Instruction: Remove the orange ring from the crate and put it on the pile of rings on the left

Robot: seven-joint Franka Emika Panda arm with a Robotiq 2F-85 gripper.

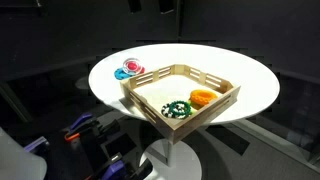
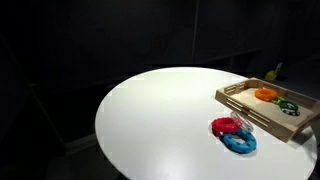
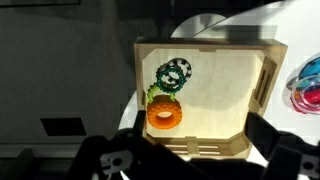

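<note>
The orange ring (image 3: 165, 116) lies inside the wooden crate (image 3: 262, 80), next to a dark green ring (image 3: 175, 74) and a light green one partly under it. It also shows in both exterior views (image 1: 203, 97) (image 2: 266, 94). The pile of rings (image 1: 128, 70) (image 3: 305, 85), red and blue, sits on the white table beside the crate (image 2: 234, 134). My gripper (image 3: 198, 138) hovers above the crate's near wall, open and empty, with its dark fingers spread either side. The gripper does not show in the exterior views.
The crate (image 1: 180, 72) (image 2: 240, 97) stands on a round white table (image 1: 250, 80) (image 2: 160, 110), near its edge. The surroundings are dark. Robot parts and cables (image 1: 85, 130) show below the table edge.
</note>
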